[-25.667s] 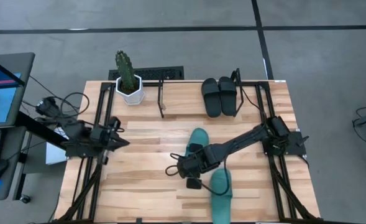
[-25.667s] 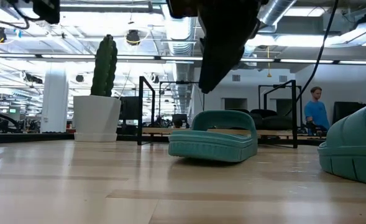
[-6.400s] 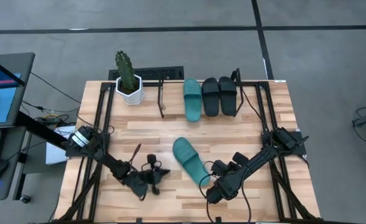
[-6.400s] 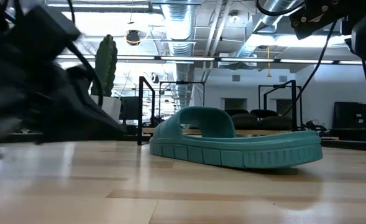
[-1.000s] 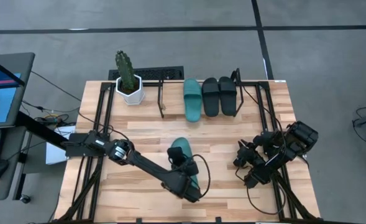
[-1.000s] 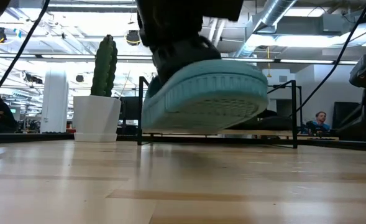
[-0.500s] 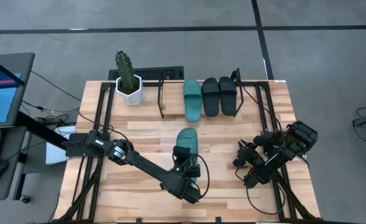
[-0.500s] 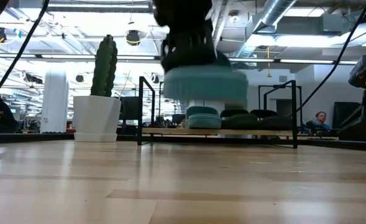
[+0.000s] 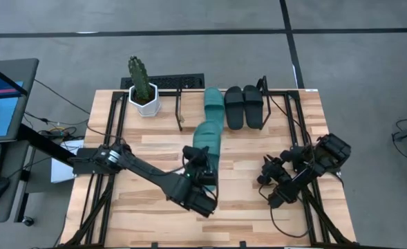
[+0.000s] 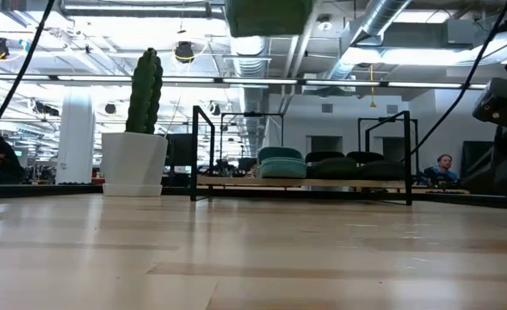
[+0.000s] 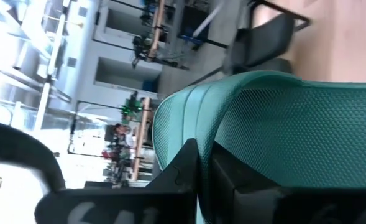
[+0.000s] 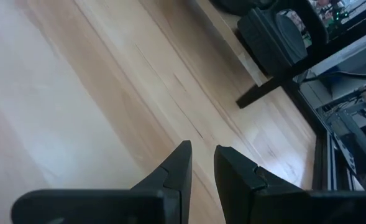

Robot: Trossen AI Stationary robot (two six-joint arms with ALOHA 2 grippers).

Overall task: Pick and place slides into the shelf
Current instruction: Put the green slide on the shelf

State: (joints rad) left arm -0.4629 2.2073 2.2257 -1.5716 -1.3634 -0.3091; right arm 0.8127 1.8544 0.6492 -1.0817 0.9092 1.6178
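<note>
1. Teal slide, carried: raised off the worktop, toe towards the shelf, just short of its near edge and close to the teal slide already stored there. In the left wrist view the strap fills the frame directly ahead of the fingers.
2. Left gripper: reached in from the left to mid-worktop, at the middle of the carried slide; fingers clamped together on its teal foam.
3. Teal slide, stored: on the shelf, leftmost of the three there, partly overlapped in the high view by the carried one.
4. Black slides, pair: on the shelf, side by side, right of the stored teal slide.
5. Shelf: black metal frame along the far edge of the worktop, upright brackets at both ends.
6. Right gripper: waiting at the right side of the worktop, well apart from the slides; fingers nearly together, a narrow gap between them, holding nothing.
7. Potted cactus: far left corner, left of the shelf.
</note>
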